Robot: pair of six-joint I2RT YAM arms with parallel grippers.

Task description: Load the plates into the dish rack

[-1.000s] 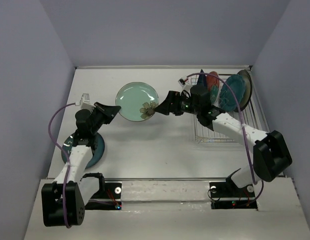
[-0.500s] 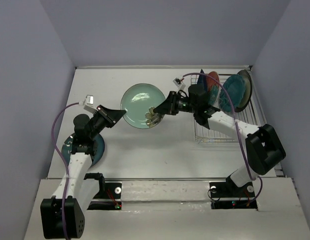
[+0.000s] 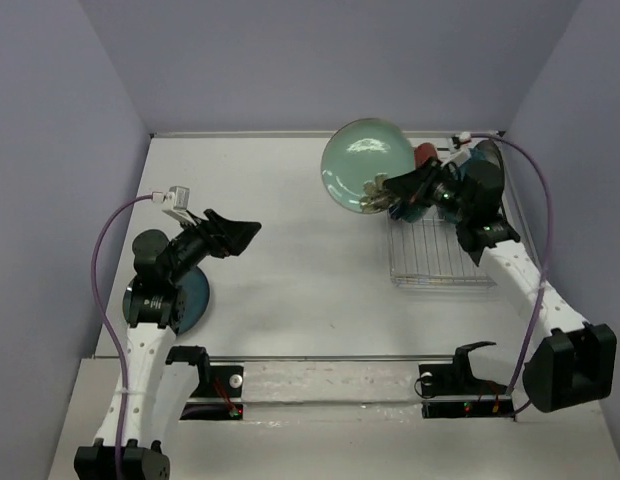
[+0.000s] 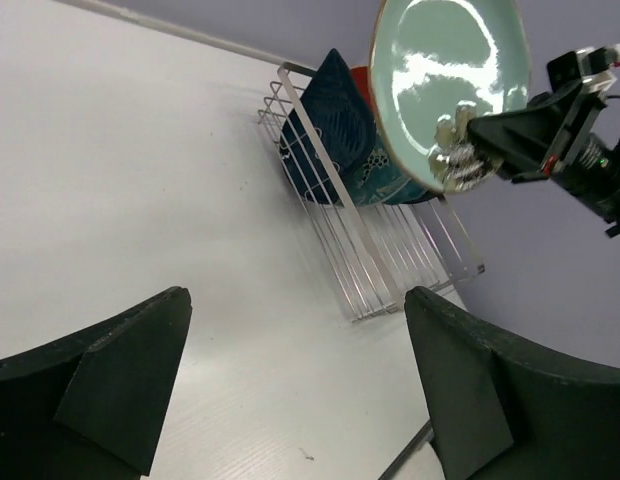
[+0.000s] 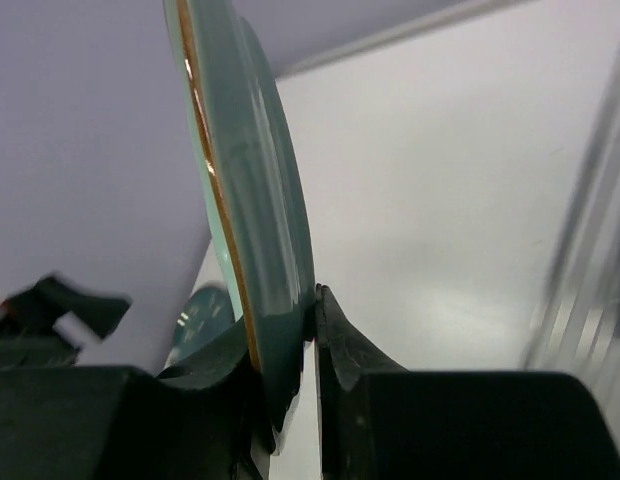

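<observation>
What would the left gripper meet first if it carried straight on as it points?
Probably the dish rack or the plates there, since the left gripper seems nearly level. Depth is unclear; a higher line might pass over them.

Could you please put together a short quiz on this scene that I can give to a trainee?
1. True or false: the left gripper is shut on a plate.
2. Where is the mint-green plate? A: lying flat. B: held up on edge by the right gripper. C: slotted into the dish rack.
3. Which plate lies flat on the table, outside the rack?
Key: 1 false, its jaws stand open and empty. 2 B. 3 the blue-teal round plate.
</observation>
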